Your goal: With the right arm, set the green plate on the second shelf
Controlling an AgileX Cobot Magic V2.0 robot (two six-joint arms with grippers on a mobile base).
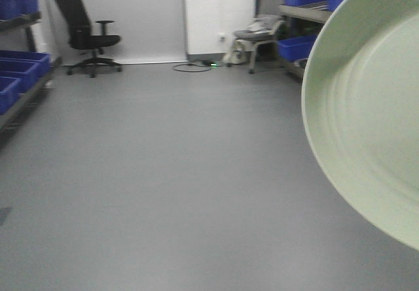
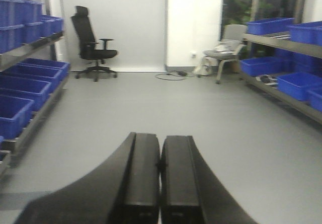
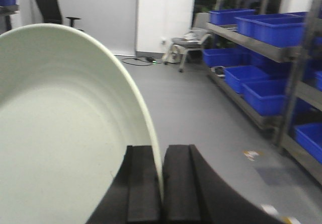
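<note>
**Plate pinched on its rim in the right gripper, out in the open aisle**

On my right wrist view, the right gripper (image 3: 162, 156) sits at the bottom centre of the frame, closed down narrow on the edge of the green plate (image 3: 65, 133). The rim runs up between the two black fingers (image 3: 143, 183), one on the hollow face and one on the back. The plate stands nearly on edge and fills the left half of that frame, its hollow side and faint rings turned toward the camera.

In the front view the same plate bulges in from the right edge of the frame. It is tilted and held in the air above the grey floor (image 1: 163, 173), and I cannot see it touching anything else. It is well apart from the rack (image 3: 251, 43) along the right side of the right wrist view, where blue bins (image 3: 261, 90) sit on several levels.

The left gripper (image 2: 160, 146) shows at the bottom centre of its own wrist view. Its fingers are pressed together with nothing between them.

In the upper left of the front view, a black office chair (image 1: 85, 26) stands by the white wall (image 1: 150, 16). A grey chair (image 1: 258, 36) is at upper centre-right, with a cable (image 1: 192, 67) looped on the floor between the two.
</note>
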